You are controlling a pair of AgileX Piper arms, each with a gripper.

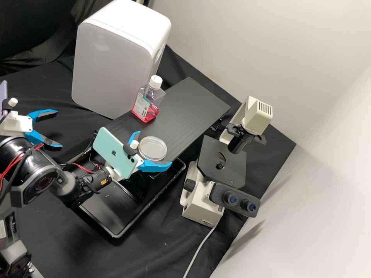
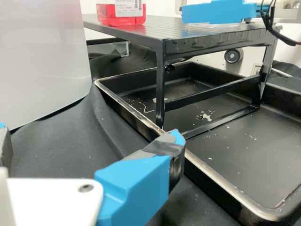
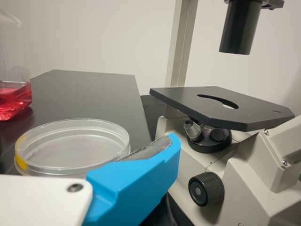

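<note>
On black ridged raised shelf (image 1: 189, 108), my R gripper (image 1: 154, 149) sits wide around clear round plastic petri dish (image 3: 70, 141), fingers (image 3: 136, 179) just beside rim; L gripper (image 1: 58, 129) hangs wide apart near big white box (image 1: 116, 58).

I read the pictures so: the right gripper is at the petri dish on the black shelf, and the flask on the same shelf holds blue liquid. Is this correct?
Not quite. The flask holds red liquid, not blue, as the high view shows. The rest stands: the right gripper is at the petri dish on the black shelf, and the flask stands on that same shelf.
</note>
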